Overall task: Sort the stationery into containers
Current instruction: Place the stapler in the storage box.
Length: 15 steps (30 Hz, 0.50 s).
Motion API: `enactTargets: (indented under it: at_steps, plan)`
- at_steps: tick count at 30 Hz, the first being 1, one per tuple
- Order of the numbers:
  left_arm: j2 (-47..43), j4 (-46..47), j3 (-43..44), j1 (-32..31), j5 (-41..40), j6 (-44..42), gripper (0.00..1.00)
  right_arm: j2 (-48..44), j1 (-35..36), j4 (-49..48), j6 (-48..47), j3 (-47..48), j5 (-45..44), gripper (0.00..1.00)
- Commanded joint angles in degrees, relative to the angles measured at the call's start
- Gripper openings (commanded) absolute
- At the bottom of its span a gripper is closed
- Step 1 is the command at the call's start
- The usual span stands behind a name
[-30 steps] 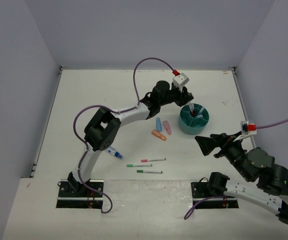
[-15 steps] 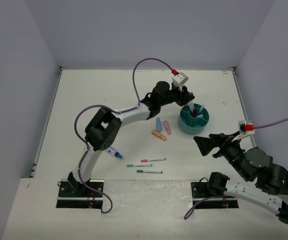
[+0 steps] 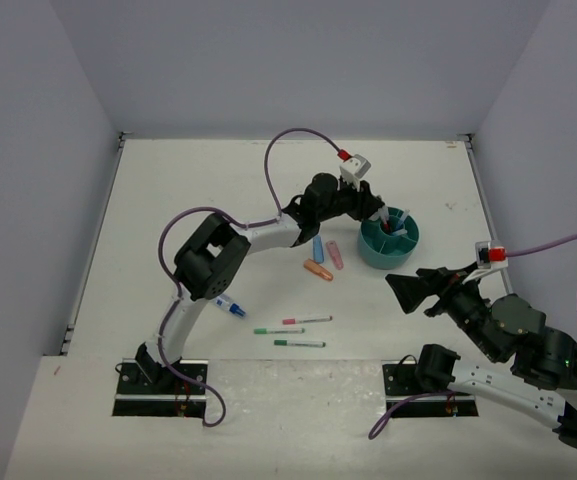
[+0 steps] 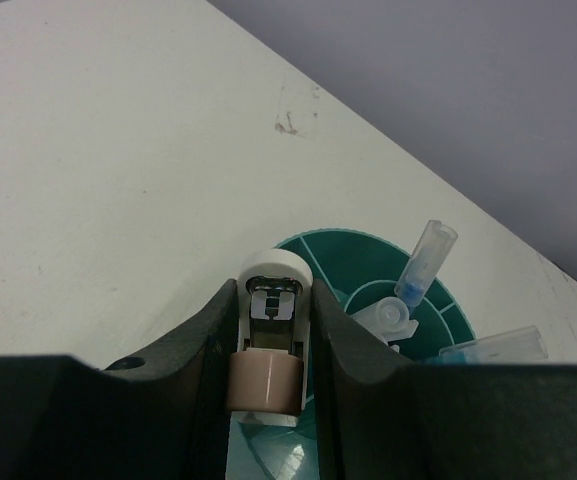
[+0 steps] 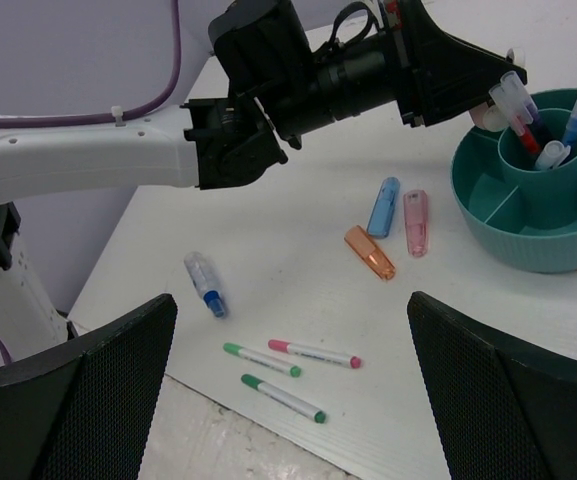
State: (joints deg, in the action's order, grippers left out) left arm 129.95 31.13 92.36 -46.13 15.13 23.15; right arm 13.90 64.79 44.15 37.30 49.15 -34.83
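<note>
My left gripper (image 3: 378, 214) is shut on a white eraser (image 4: 266, 380) with a tan band, held over the left rim of the teal cup (image 3: 370, 252). The cup's (image 4: 340, 246) compartments hold clear blue-capped tubes (image 4: 424, 262) and a red pen. Blue (image 3: 317, 247), pink (image 3: 335, 255) and orange (image 3: 318, 269) highlighters lie left of the cup. Nearer the front lie a pink pen (image 3: 306, 321), two green pens (image 3: 278, 330) and a clear blue-capped tube (image 3: 230, 306). My right gripper (image 3: 409, 290) hangs open and empty, in front of the cup.
White walls close the table at the back and both sides. In the right wrist view the pens (image 5: 314, 353) lie close to the table's front edge, and the left arm (image 5: 98, 155) stretches over the table's left half toward the cup (image 5: 528, 245).
The left gripper with the eraser has dipped slightly lower and closer to the cup's rim. The right arm shifted slightly early on, then stayed still.
</note>
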Motion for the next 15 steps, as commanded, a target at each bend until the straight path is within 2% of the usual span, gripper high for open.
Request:
enactTargets:
  at_steps: [1,4,8,15]
  plan:
    - [0.01,4.56,0.33,0.25,-0.61,1.72,0.22,1.59,0.05,-1.22,-0.30,0.23,0.78,0.99]
    - [-0.17,3.90,0.08,0.27,-0.85,1.72,0.29,1.64,0.07,-1.03,-0.28,0.14,0.30,0.99]
    - [-0.29,3.97,-0.06,0.33,-0.33,2.04,0.49,1.49,-0.02,-1.10,-0.30,-0.12,-0.05,0.99]
    - [0.22,4.46,0.32,0.34,0.52,3.52,0.65,1.53,0.07,-0.34,-0.30,-0.06,-0.50,0.99]
